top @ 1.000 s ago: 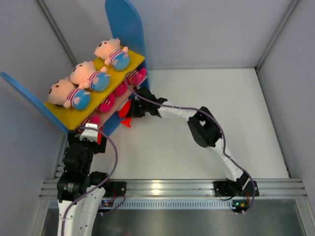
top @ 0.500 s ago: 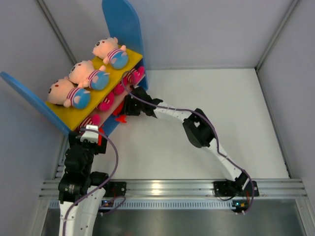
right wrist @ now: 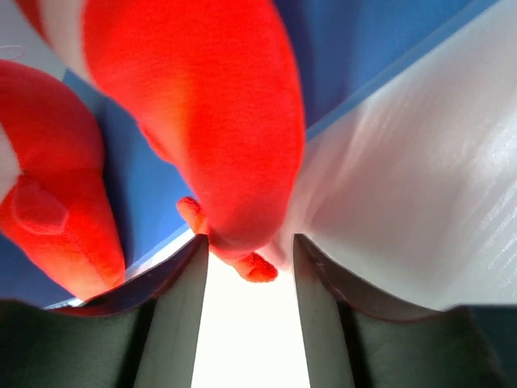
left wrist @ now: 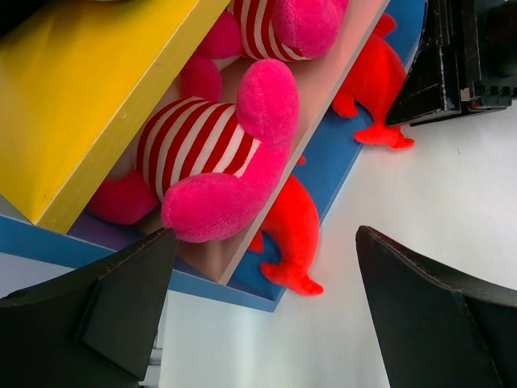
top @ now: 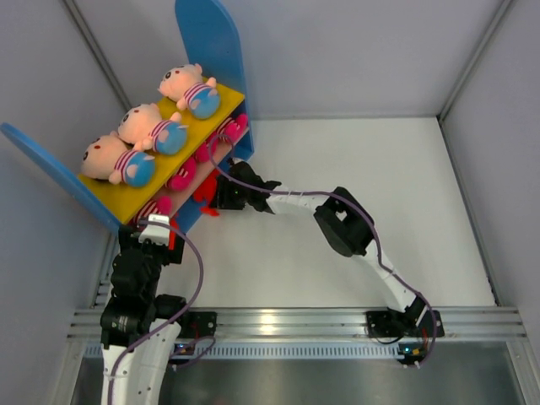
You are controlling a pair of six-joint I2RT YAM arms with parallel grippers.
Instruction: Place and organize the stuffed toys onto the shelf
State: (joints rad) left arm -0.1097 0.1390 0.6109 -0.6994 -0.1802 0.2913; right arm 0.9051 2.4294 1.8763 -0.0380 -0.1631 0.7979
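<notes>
My right hand [right wrist: 250, 244] sits half-spread; grip, I cannot tell | red plush [right wrist: 218, 121] at 12 o'clock; lies 12-to-6

A three-tier shelf with tall, round-topped blue side panels [top: 207, 38] stands slanted at the left of the white table [top: 354, 160]. Three peach-faced plush dolls in striped shirts and blue pants [top: 152, 128] lie in a row on its yellow upper board [top: 126, 204]. Under this board, pink plush feet [top: 181, 177] stick out. The right gripper [top: 221, 194] is just beside a small red plush toy [top: 204, 196] at the lower edge of the shelf.
</notes>
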